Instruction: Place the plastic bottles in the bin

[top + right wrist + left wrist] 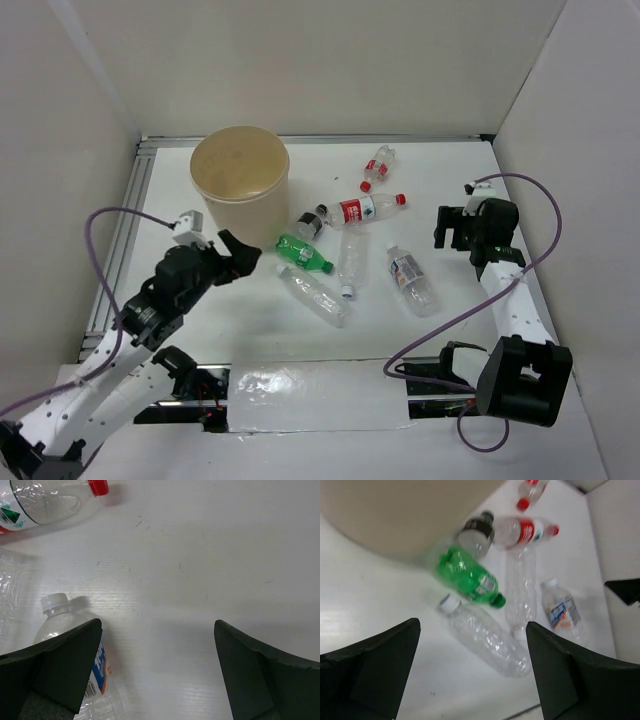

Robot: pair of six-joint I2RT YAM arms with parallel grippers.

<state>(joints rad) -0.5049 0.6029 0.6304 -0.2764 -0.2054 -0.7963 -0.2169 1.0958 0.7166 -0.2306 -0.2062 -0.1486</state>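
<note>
Top view: bin (240, 215) stands upright at the far left of the counter (450, 170). All seven bottles lie on the counter to its right.
- The dark-capped bottle (312, 224) and green bottle (303, 254) are nearest the bin.
- The red-label bottle (365, 210) is just beyond them, and the small red-cap bottle (378, 165) is farthest back.
- The crumpled clear bottle (315, 295) and second clear bottle (351, 262) are mid-counter.
- The blue-label bottle (412, 280) is furthest right.

Left hand (243, 254) hovers just beside the bin, near the green bottle. Its jaws are spread wide and hold nothing.

Right hand (453, 232) is right of the cluster, also fully spread and not holding anything.

Left wrist view adds some detail. The bin wall is a blur at upper left. The green bottle's cap points toward the second clear bottle. The crumpled bottle's white cap sits between the fingers in frame.

Right wrist view shows mostly bare counter between the fingers. The blue-label bottle's body and label are partly hidden behind one finger. The red-label bottle's neck is at the top corner. The bin is out of that frame.
</note>
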